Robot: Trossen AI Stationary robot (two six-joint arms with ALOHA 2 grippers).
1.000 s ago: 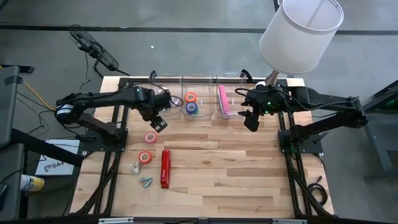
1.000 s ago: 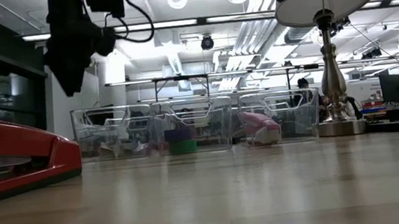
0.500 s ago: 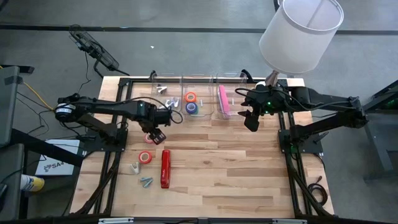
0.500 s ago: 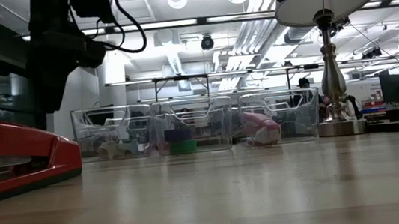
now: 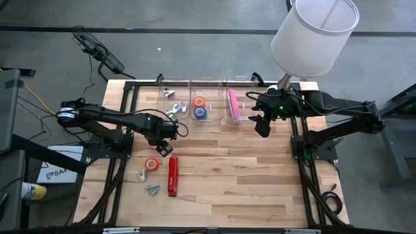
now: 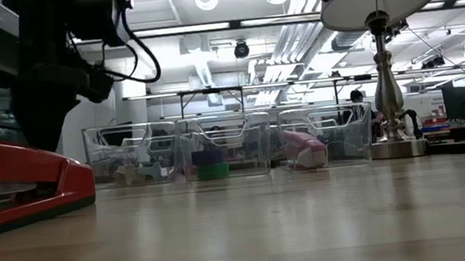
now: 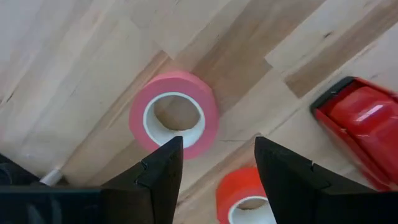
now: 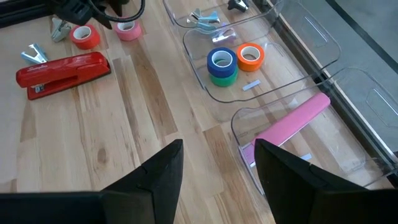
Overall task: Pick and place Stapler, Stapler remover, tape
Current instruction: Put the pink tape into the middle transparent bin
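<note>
The pink tape roll (image 7: pixel 175 113) lies flat on the wood directly under the left gripper (image 7: pixel 214 163), whose fingers stand apart and hold nothing; a red tape roll (image 7: pixel 244 194) sits just in front of it, the red stapler (image 7: pixel 356 132) off to one side. The risk, as I judge it — one finger landing on the rim and flipping the roll, or nudging the red one. The right gripper (image 8: pixel 216 171) waits open near the clear bins (image 8: pixel 268 78) — readable writing on the white box at the left

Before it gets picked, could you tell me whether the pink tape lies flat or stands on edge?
Flat: the pink tape shows its open core facing up on the table.
</note>
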